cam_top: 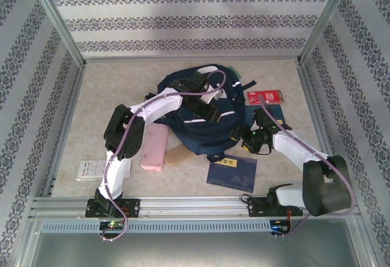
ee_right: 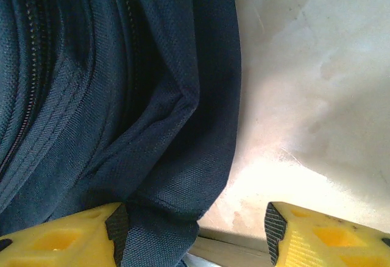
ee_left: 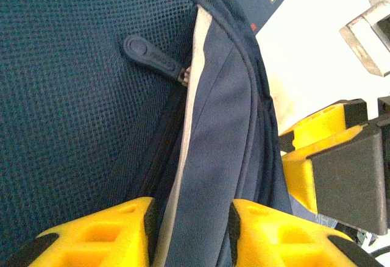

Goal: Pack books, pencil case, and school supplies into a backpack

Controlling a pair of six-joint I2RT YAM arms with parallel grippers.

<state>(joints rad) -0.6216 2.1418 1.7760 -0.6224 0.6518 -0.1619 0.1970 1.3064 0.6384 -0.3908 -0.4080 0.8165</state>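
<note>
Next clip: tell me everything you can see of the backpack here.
The backpack lies slumped in the middle of the table, dark navy woven fabric with white patches and dark straps. Up close it shows a mesh panel, a rubbery zipper pull and a pale grey stripe. The left tool straddles a fold by that stripe; the right tool stands open at its edge, one finger against the fabric.

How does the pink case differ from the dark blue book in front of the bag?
The pink case is long, narrow and plain; the blue book is wider, with gold marks. The case lies left of the backpack, the book on its near right. Both lie flat outside it.
</note>
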